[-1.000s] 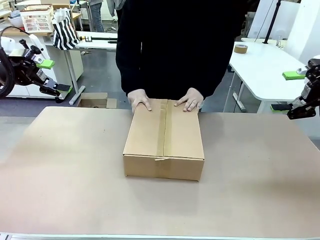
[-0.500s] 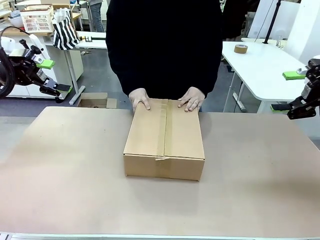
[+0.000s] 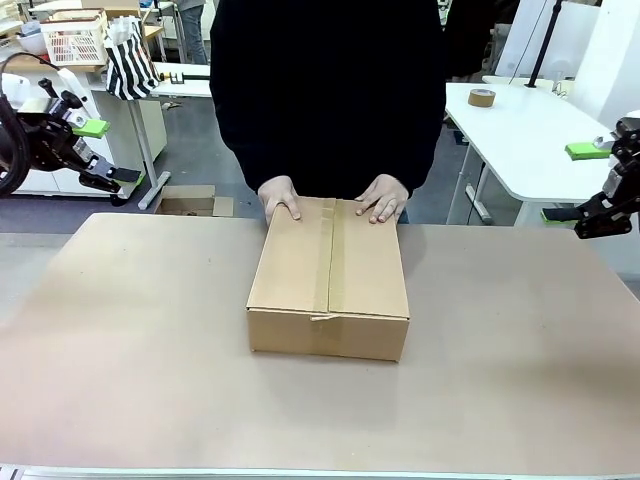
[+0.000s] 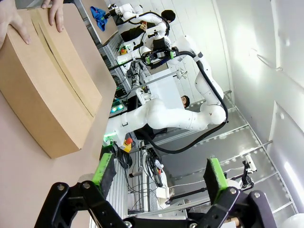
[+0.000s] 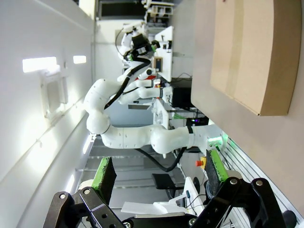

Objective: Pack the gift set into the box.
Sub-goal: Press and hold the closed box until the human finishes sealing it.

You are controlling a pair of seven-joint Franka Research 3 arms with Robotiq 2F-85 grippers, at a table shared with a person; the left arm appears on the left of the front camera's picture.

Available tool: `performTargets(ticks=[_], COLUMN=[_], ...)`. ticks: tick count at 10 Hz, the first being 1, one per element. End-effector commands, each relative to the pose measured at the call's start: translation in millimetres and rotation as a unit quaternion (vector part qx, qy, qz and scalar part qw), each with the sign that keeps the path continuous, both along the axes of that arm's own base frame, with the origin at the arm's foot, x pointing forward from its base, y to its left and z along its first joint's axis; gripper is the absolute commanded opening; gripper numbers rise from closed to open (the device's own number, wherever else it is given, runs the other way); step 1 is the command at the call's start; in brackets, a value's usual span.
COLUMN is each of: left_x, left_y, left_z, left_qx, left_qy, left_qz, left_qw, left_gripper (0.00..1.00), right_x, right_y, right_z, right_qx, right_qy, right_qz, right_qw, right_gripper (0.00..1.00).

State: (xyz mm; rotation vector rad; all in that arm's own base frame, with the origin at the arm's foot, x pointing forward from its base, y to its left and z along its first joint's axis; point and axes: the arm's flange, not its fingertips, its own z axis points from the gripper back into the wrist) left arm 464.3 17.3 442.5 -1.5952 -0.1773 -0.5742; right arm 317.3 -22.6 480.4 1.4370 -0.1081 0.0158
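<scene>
The worktop [image 3: 120, 380] carries the box [image 3: 330, 290] midway between the two end effectors, lower than both and well apart from each. The box is closed, and the person's hands [image 3: 281, 198] rest on its far end, probably to steady it. The left end effector [image 3: 110, 153] and right end effector [image 3: 575, 182] hang spread, holding nothing.

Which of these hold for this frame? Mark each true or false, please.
1. The box is closed, with tape along its top. True.
2. The person's hands rest on the box's far end. True.
3. The left arm has its jaws shut on the box. False: the jaws are open, far from the box.
4. The box sits at the table's right edge. False: it sits near the middle.
5. The right arm has open jaws. True.
</scene>
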Motion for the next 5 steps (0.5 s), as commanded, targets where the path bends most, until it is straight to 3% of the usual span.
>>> performTargets(ticks=[1,2,3,4,5], left_x=[-1,0,-2,-7,-15], left_y=[1,0,-9,-22,-37], left_z=[3,0,6,10,10], left_qx=[-0.011,0.0,0.029,0.037,-0.003], left_qy=[-0.008,0.0,-0.107,-0.217,-0.286], left_qz=[0.0,0.0,0.02,0.016,-0.008], left_qw=[1.0,1.0,0.994,0.975,0.958], left_gripper=[1.0,1.0,1.0,1.0,1.0], right_x=[3,0,9,14,20], right_y=[2,0,13,32,51], right_z=[0,0,7,10,7], right_qx=[0.012,0.0,-0.081,-0.098,-0.146], right_qy=[-0.015,0.0,-0.081,-0.203,-0.323], right_qz=[-0.001,0.0,0.009,0.095,0.14], right_qw=[1.0,1.0,0.993,0.97,0.924], right_gripper=[1.0,1.0,1.0,1.0,1.0])
